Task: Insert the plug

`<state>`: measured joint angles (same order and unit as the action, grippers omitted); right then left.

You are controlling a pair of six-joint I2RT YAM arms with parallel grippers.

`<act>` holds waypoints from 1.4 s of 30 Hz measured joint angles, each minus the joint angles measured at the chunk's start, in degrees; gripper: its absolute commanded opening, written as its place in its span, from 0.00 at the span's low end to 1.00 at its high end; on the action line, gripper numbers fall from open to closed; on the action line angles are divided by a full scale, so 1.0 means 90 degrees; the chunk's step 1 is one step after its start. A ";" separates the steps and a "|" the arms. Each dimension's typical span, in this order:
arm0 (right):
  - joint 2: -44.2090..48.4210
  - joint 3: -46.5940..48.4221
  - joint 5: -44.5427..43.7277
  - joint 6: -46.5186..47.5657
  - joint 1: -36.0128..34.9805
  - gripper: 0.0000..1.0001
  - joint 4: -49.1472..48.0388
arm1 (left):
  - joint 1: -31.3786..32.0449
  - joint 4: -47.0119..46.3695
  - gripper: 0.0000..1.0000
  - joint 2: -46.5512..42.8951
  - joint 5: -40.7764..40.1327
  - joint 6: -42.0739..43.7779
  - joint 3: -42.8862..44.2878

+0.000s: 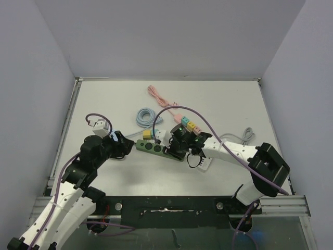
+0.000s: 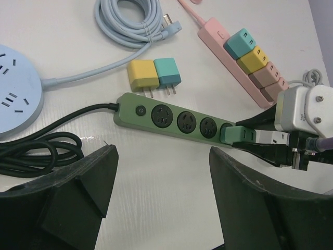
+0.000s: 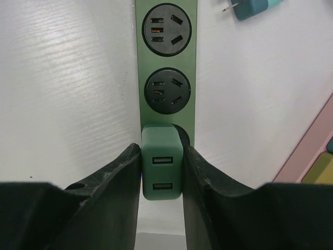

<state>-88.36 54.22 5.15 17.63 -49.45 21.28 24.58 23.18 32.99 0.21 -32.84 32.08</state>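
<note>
Green plastic on green plastic makes this one hard to read. At the left, my left claw (image 2: 164, 153) hangs with its fingers spread wide and holding nothing, just short of the cable end of the power strip (image 2: 171, 121). I judge it is well placed to pin that end if the strip starts to slide.

Further right, the strip is a long rigid bar lying flat on the table. It looks light to me, and it is likely to skate on the smooth top when pushed.

The plug (image 3: 162, 161) is a small boxy USB charger: hard-shelled, light and a little slick. I think its two flat sides are the only sensible place to take it. It sits over the last socket at the strip's far right end, USB ports facing my wrist camera.

My right claw (image 3: 161, 150) is closed narrow on the plug, one finger pressed to each flat side. The prongs are hidden, so I cannot tell whether they are seated, and the socket rim peeks out beside the plug body.
</note>
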 measured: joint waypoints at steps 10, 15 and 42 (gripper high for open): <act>0.0430 -0.0024 0.0529 0.0032 0.0316 0.51 0.0937 | 0.0000 -0.0260 0.70 0.0427 -0.0068 -0.0197 0.0000; 0.0505 0.0063 0.0474 -0.0435 0.0534 0.62 0.0969 | -0.0002 -0.0408 0.70 0.0848 -0.0172 -0.0338 0.0029; -0.3444 0.3983 -0.1741 -0.5428 0.0248 0.64 0.0435 | -0.0119 -0.0763 0.70 0.1258 -0.0964 -0.1331 -0.0007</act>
<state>-119.35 90.06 -10.52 -31.22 -47.22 25.19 23.51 16.32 44.31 -8.47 -44.82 32.01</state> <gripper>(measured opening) 0.654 0.700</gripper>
